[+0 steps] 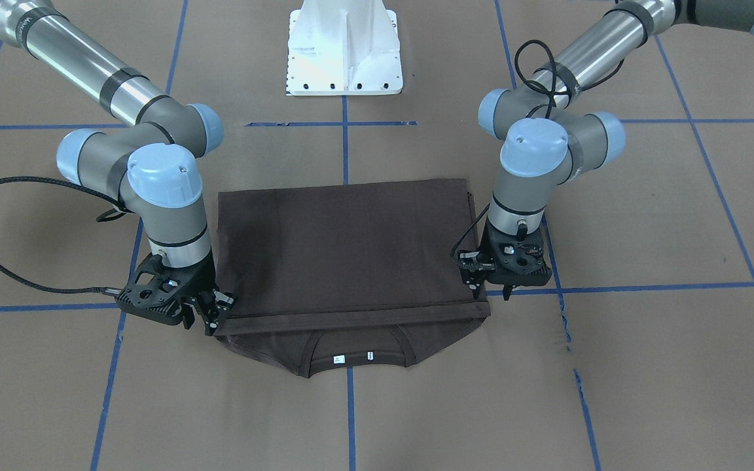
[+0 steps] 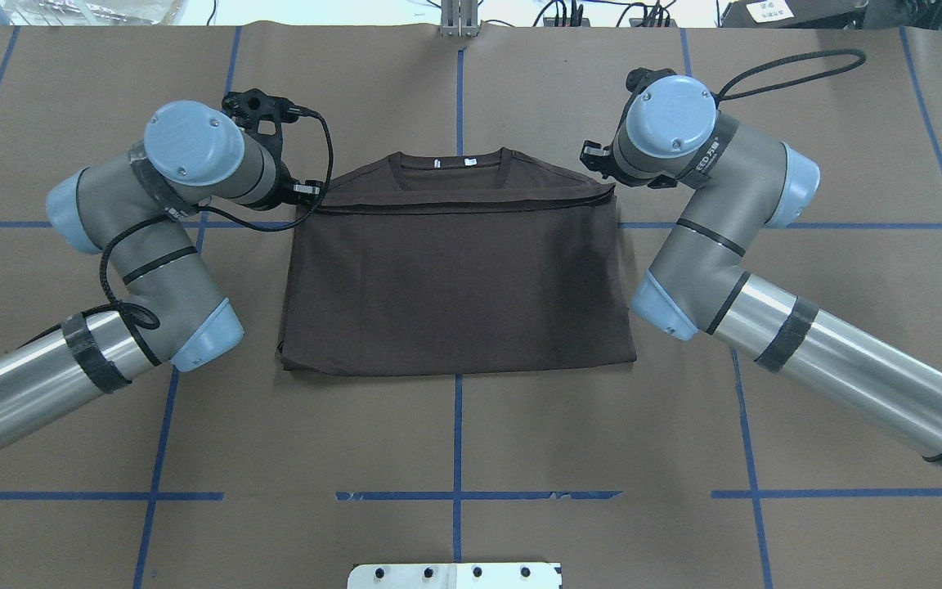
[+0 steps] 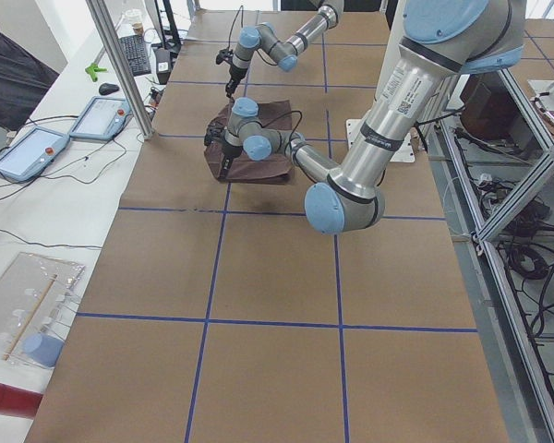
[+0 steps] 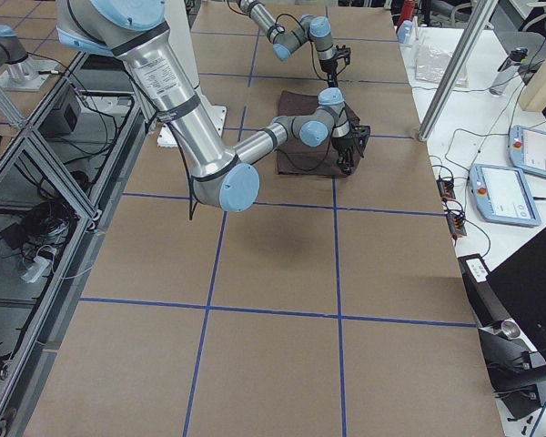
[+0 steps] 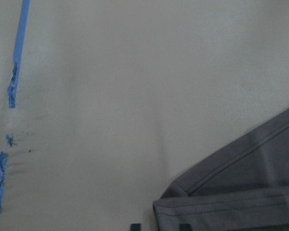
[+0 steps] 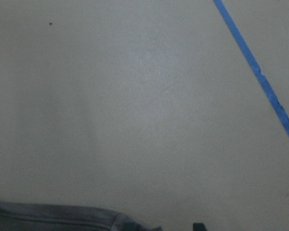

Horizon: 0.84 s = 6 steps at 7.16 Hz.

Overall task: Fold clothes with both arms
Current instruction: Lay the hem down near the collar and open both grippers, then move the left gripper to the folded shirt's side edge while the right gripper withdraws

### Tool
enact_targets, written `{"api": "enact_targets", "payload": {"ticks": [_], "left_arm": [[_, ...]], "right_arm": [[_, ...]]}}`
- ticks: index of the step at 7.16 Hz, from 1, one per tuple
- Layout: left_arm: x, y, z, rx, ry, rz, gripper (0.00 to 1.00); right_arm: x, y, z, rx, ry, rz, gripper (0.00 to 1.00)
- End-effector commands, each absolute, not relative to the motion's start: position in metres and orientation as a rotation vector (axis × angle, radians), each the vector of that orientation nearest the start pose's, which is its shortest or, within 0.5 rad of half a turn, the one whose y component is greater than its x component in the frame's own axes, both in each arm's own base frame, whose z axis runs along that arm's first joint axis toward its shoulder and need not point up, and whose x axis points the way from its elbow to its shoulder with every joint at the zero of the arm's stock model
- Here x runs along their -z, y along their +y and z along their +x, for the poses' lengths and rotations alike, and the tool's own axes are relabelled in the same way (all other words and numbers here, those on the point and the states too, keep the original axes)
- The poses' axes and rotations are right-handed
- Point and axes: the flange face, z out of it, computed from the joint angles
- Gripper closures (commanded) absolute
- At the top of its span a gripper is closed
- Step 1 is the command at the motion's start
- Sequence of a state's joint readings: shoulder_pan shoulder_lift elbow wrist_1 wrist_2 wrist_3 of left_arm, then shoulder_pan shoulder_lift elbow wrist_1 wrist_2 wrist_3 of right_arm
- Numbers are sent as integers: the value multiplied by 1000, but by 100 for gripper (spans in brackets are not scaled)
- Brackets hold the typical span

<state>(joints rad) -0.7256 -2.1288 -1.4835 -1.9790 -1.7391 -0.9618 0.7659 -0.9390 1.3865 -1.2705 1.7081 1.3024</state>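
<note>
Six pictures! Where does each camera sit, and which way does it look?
Front-facing: across the brown table, facing the white base pedestal; silver-grey jointed left arm, right arm.
Overhead: behind the pedestal, looking down; both arms.
Exterior left: table's left end; left arm nearest.
Exterior right: right end; right arm nearest.
Left wrist: faces tabletop; black fingertips.
Right wrist: same; one fingertip.
All share the dark brown short-sleeved T-shirt.
</note>
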Motion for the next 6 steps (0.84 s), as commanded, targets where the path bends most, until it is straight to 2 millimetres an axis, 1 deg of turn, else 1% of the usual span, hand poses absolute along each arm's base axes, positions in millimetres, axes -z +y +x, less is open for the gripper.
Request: {"api": "enact_targets", "payload": {"ticks": [1,2,3,4,5,6], "left_arm": [[-330,-507,414,20,870,437,0],[-334,-465,399,45,910,404,0],[-332,-420,413,120,960,320,13],[-331,-387,445,225,980,249,40],[-335,-356,473,220,976,218,45],[-339,-350,482,282,973,188,51]], "right_arm": [[-341,-618,-401,-256,-767,244,0],[-344,-616,-393,-245,-770,249,0],[-343,-616,-393,-248,-769,252,0],[-343,-616,-393,-250,-769,253,0],[-345,-616,-393,-251,-767,253,0],[-345,-616,-392,-251,-766,254,0]]}}
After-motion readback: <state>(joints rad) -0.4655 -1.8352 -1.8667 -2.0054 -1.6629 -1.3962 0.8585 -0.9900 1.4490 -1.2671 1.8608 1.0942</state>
